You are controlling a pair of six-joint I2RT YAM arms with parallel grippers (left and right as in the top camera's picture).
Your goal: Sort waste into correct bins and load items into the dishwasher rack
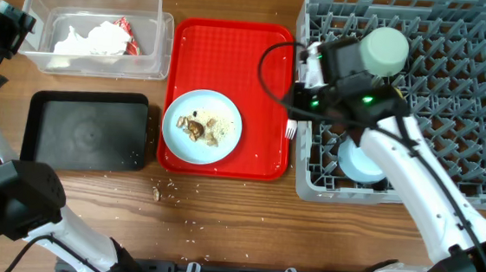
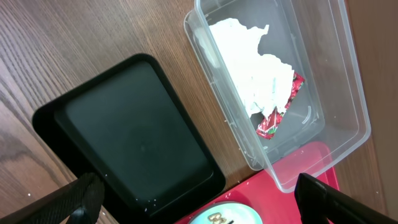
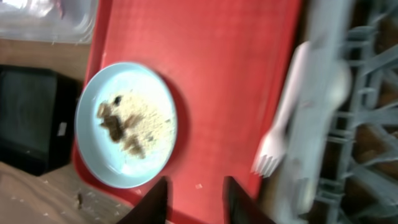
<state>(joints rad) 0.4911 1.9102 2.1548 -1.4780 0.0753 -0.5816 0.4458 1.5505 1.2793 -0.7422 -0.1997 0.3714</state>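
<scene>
Fork (image 3: 281, 127): against the dishwasher rack (image 1: 307, 186) left wall, tines over the red tray (image 1: 232, 57); blurred, possibly resting on the rim.
Handling: light, thin, slick plastic; pinch mid-handle.
Right gripper (image 3: 196, 199): jaws parted, empty.
Left gripper (image 2: 198, 186): jaws wide apart, empty.

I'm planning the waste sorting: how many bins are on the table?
2. The clear tub stands far left, with the crumpled napkin inside it. The black tray lies just nearer the robot, beside the red serving tray. None appears hidden.
</scene>
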